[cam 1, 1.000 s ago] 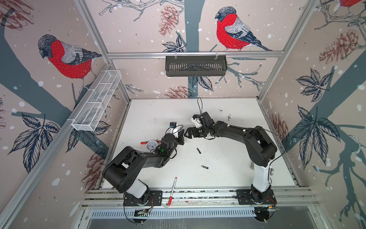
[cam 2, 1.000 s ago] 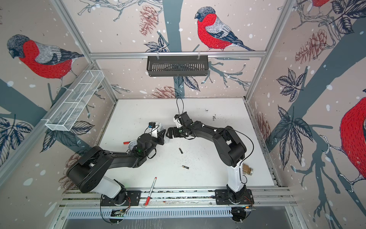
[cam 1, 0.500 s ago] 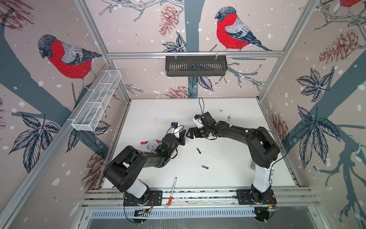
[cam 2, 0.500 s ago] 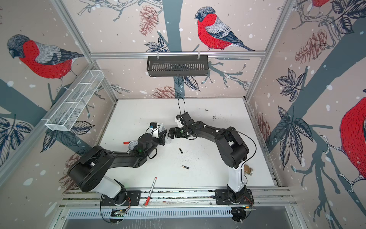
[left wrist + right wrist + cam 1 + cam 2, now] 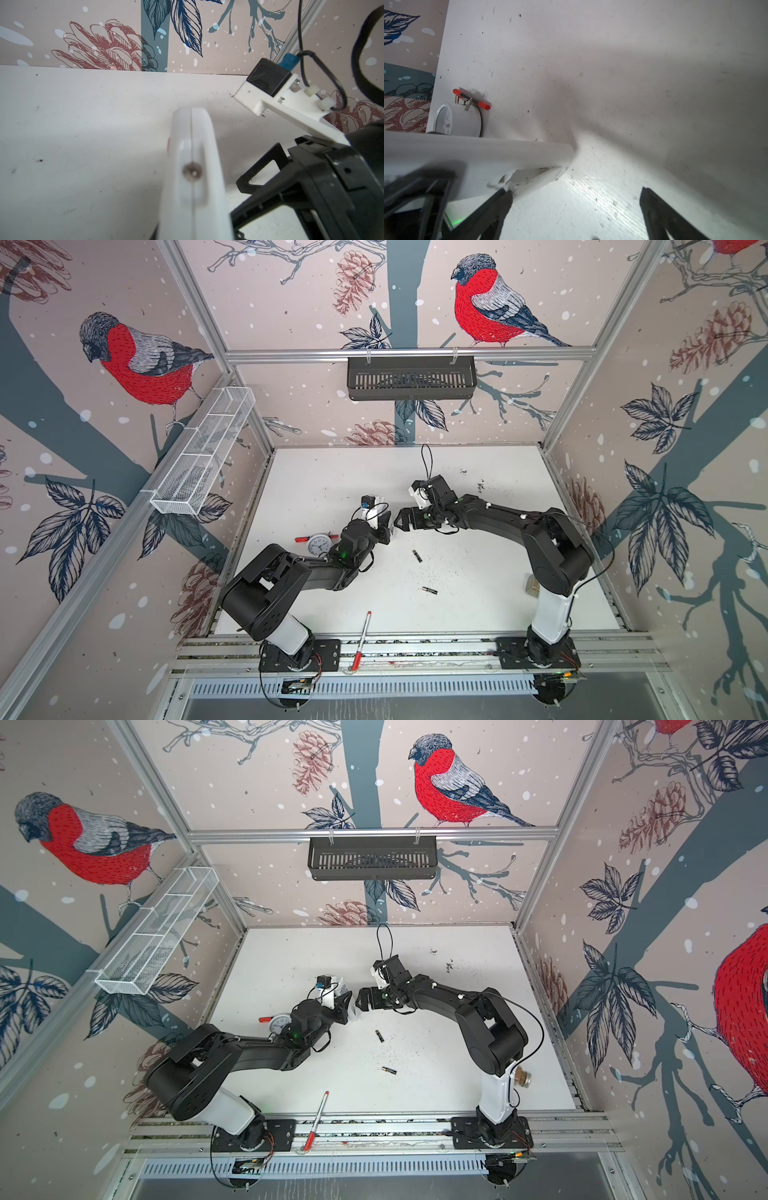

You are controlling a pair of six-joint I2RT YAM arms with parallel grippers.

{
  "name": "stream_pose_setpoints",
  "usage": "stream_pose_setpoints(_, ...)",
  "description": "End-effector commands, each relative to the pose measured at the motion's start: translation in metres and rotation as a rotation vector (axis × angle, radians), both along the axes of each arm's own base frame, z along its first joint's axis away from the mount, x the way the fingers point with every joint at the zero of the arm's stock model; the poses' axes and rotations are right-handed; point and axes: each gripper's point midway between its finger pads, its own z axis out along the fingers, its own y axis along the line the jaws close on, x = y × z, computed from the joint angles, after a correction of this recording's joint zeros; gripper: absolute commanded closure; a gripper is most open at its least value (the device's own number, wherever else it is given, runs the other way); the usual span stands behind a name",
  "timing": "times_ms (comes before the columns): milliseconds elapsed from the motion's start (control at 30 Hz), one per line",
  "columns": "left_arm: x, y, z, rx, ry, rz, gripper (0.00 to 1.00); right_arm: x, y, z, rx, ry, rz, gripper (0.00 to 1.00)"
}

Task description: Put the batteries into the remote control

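Left gripper [image 5: 386, 527]: clamped on remote control [image 5: 197, 135], held above table [image 5: 478, 564]
Right gripper [image 5: 573, 197]: jaws wide apart, one fingertip [image 5: 501, 202] at remote control's end
Batteries [image 5: 417, 556]: both loose on table, apart, nearer front than grippers

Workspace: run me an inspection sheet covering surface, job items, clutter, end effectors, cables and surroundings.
Surface: white table, scuffed, dark specks.
Job's things: remote control held by left end effector; two batteries loose on the table, not loaded.
Clutter: alarm clock; pen at the table's front edge; brass fitting beside the right arm.
End effectors: left shut on the remote control; right end effector open, one finger at the remote's end.
Cables: black cable loop above the right arm's wrist.
Surroundings: white mesh basket and black basket on bird-patterned walls.
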Motion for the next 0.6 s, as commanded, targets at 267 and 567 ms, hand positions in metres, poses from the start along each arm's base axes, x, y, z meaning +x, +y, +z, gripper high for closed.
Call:
stream_pose_setpoints(267,0.005,-0.007,0.042,-0.109,-0.135,-0.013,1.00,0.007,-0.006,0.004,-0.021,-0.034,-0.003,0.01)
stream_pose_setpoints(567,0.003,-0.008,0.040,-0.107,-0.127,-0.022,1.00,0.018,-0.005,0.046,0.059,-0.170,0.010,0.00)
